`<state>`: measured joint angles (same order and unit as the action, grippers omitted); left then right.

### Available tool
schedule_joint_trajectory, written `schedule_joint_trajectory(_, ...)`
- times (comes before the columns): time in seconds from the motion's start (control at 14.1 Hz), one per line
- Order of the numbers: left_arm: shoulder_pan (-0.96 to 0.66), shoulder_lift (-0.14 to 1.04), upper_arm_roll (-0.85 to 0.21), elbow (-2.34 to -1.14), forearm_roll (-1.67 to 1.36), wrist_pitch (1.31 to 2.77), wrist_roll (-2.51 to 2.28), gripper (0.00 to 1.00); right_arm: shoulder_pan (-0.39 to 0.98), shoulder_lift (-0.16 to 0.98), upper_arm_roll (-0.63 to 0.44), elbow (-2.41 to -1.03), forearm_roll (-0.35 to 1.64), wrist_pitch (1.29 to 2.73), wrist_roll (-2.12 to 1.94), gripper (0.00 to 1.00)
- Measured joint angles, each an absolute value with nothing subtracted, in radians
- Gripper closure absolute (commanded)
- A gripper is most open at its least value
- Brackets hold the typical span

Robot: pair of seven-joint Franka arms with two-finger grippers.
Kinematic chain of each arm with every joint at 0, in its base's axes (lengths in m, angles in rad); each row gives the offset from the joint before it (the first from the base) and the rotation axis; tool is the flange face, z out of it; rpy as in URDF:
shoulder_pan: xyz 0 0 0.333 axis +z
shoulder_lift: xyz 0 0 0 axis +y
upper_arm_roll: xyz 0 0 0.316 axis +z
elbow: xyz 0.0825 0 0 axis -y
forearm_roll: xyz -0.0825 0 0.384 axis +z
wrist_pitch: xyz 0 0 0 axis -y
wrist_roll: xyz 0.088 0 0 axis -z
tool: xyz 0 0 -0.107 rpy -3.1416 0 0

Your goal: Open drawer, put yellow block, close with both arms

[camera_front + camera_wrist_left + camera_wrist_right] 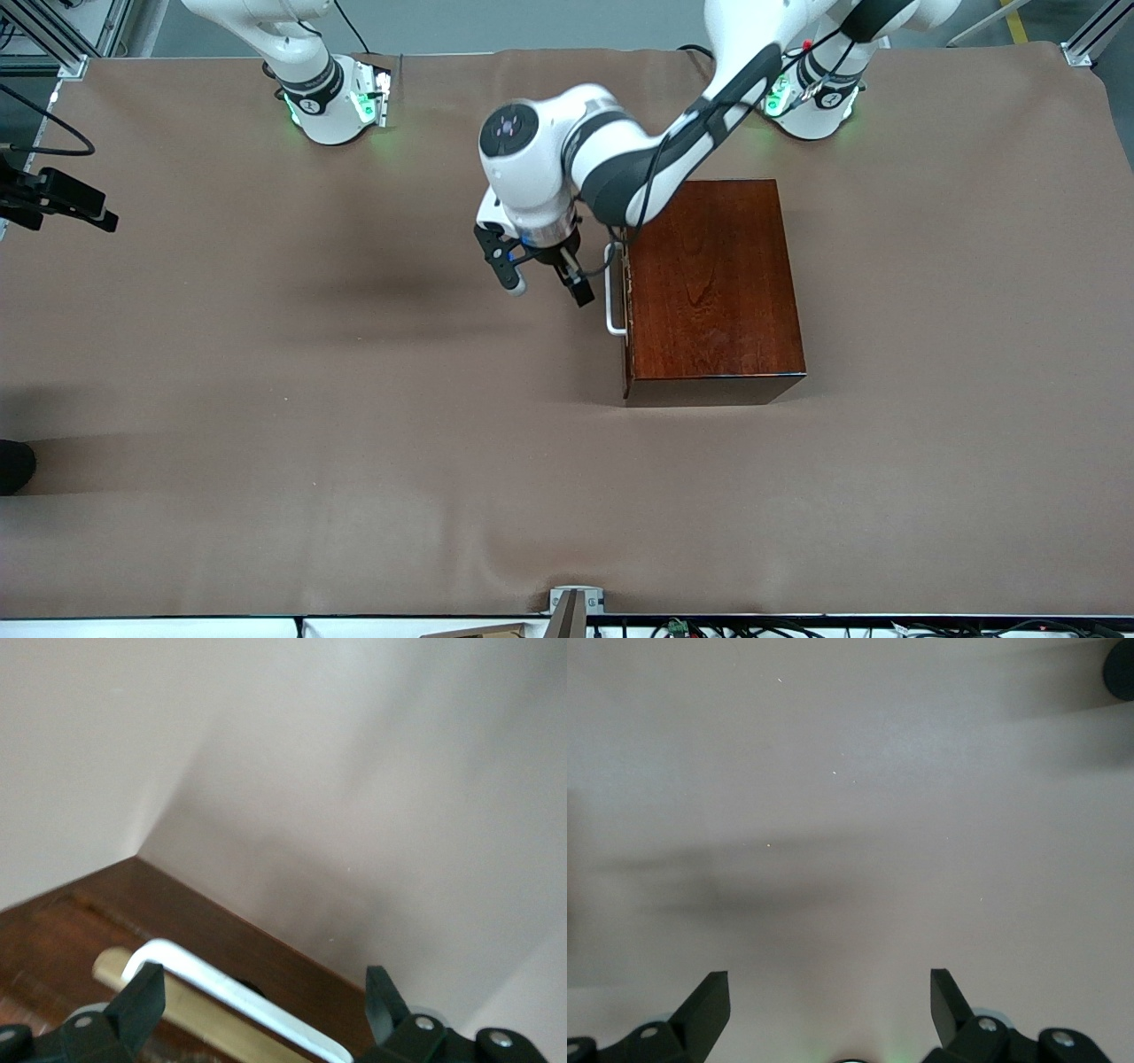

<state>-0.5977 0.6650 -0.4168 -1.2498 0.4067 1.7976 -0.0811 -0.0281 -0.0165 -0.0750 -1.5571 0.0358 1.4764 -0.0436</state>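
Note:
The reddish-brown wooden box (713,283) stands near the left arm's base. Its drawer's white U-shaped handle (611,301) faces the right arm's end of the table, and the drawer looks shut or nearly so. My left gripper (545,282) is open and hangs just in front of the handle. In the left wrist view the handle (239,997) lies between my spread fingers (142,997), with a light-wood strip (199,1019) beside it. My right gripper (830,988) is open and empty over bare table; it shows at the left edge of the front view. The yellow block is out of view.
Brown cloth (354,399) covers the whole table. My black right gripper with a cable (58,202) juts in at the right arm's end, and a dark round object (13,465) lies at that same edge, nearer the front camera.

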Motion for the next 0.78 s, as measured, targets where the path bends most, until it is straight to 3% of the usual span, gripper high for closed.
schedule_joint_trajectory(0.35,-0.535,0.517,-0.402,-1.242,0.374,1.656,-0.56,0.0,-0.028,-0.017,-0.075,-1.521,0.036,1.476,-0.044,0.0)
schedule_joint_trajectory(0.78,-0.242,0.353,-0.396,-1.24,0.248,1.547,-0.753,0.0,-0.028,-0.008,-0.074,-1.521,0.036,1.469,-0.044,0.0)
